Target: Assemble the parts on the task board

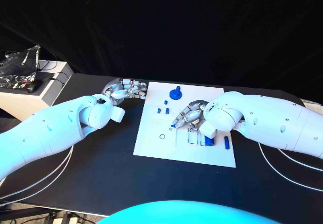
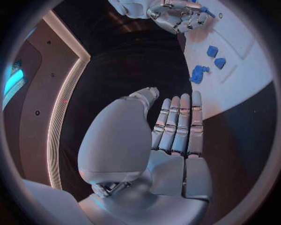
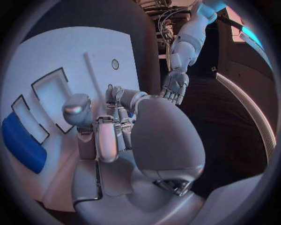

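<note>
The white task board lies mid-table. My right hand hovers over its middle with fingers curled, and a small blue part shows pinched at its fingertips; the same part shows in the left wrist view. My left hand lies by the board's far left corner, fingers straight and holding nothing. A round blue knob part stands at the board's far edge, with small blue pieces nearer. A blue block lies beside the outlined slots under my right wrist, and a slim blue bar lies beside it.
A white box with a crumpled silvery bag stands off the table's far left corner. Cables trail over the table on both sides. A small ring hole marks the board's near left.
</note>
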Action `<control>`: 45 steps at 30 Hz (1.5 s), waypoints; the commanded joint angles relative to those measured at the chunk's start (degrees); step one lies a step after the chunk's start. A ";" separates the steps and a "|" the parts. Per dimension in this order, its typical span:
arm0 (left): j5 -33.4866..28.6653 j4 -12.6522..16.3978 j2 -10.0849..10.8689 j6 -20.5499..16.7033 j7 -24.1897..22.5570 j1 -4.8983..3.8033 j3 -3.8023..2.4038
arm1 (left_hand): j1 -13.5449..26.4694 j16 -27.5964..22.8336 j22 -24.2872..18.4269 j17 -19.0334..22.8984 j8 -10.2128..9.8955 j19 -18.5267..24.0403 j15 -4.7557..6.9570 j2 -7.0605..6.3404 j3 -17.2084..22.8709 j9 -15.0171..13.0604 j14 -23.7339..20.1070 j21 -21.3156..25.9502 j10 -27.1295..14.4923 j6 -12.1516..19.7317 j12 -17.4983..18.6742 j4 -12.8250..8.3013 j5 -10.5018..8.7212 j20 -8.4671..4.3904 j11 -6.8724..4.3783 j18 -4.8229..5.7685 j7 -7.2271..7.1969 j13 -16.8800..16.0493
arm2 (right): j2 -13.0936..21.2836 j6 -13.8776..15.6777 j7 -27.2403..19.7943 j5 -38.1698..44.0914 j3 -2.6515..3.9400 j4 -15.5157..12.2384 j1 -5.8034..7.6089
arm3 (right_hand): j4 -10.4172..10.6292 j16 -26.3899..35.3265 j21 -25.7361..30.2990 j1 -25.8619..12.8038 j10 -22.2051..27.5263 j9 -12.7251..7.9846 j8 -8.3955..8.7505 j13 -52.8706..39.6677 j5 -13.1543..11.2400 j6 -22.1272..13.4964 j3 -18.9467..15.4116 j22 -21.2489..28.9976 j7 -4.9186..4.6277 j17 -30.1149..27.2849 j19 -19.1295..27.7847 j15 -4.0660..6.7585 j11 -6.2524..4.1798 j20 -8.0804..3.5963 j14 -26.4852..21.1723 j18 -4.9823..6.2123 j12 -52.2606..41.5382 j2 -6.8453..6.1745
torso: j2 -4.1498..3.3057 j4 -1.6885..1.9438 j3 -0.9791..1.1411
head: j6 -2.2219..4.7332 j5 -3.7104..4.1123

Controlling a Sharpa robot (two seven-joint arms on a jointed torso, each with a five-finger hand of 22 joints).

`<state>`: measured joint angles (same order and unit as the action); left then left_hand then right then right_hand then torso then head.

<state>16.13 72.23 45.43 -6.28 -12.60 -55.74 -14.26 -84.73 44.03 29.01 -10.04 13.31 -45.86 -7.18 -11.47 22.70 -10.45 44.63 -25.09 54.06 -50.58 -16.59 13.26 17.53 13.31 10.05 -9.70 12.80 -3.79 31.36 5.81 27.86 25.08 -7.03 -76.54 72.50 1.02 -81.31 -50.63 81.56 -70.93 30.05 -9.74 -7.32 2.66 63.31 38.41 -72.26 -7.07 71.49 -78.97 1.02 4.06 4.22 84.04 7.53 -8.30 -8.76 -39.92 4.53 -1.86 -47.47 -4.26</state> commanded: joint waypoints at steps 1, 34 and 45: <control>-0.21 0.17 -0.04 0.90 -0.06 -0.04 -0.03 | 0.09 -0.23 -0.07 -0.09 0.37 -0.27 -0.41 0.17 0.02 0.07 -0.03 0.34 -0.32 0.15 0.20 -0.19 -0.13 0.21 -0.01 -0.51 0.10 -0.06 | -0.27 -0.91 1.98 0.91 0.03 0.04 0.33 | -0.04 0.25 0.17 -0.16 -1.14 0.10 -0.12 0.08 0.12 -0.16 0.14 0.02 -0.40 -0.05 0.29 0.22 -0.71 0.07 2.17 -0.65 -0.06 0.36 | -0.01 0.03 0.03 | -0.05 0.08; -0.15 -0.13 -0.11 1.16 0.33 -0.04 0.02 | 0.03 -0.30 -0.13 -0.14 0.45 -0.33 -0.45 0.15 -0.02 0.08 -0.07 0.46 -0.56 0.17 0.31 -0.32 -0.14 0.22 0.04 -0.51 0.11 -0.05 | -3.31 -1.15 9.47 10.33 -0.81 -0.91 4.27 | -0.39 0.43 -0.21 -0.27 -1.23 0.26 -0.22 0.01 0.12 -0.13 0.06 -0.21 -0.39 -0.35 0.23 0.26 -0.75 0.05 2.08 -0.70 -0.04 0.29 | 0.16 -0.06 -0.13 | -0.09 0.43; -0.04 -0.29 -0.36 1.19 0.58 -0.05 0.06 | -0.01 -0.33 -0.16 -0.17 0.49 -0.36 -0.47 0.15 -0.03 0.08 -0.09 0.52 -0.72 0.19 0.38 -0.38 -0.14 0.23 0.06 -0.51 0.10 -0.04 | -6.24 -8.36 11.20 7.87 -2.15 2.32 6.54 | -0.52 0.54 -0.05 -0.35 -1.20 0.31 -0.24 -0.01 0.20 -0.15 0.05 -0.17 -0.39 -0.56 0.29 0.28 -0.74 0.05 2.03 -0.67 0.00 0.28 | 0.07 0.01 -0.26 | 0.12 0.45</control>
<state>16.15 71.86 45.22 -5.98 -11.90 -55.75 -14.18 -84.73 44.03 28.92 -10.13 13.52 -45.86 -7.18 -11.47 22.70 -10.46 44.63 -24.87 53.65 -50.58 -16.59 13.27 17.53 13.30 10.03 -9.70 12.80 -3.79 25.31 2.40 37.63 33.83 -9.15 -74.52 78.92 0.85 -81.09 -50.64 81.41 -71.01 30.31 -9.67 -7.26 2.50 63.19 38.58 -72.41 -6.98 70.98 -78.97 1.02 3.97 4.22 84.03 7.53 -8.08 -8.93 -39.81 4.56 -2.03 -47.38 -3.82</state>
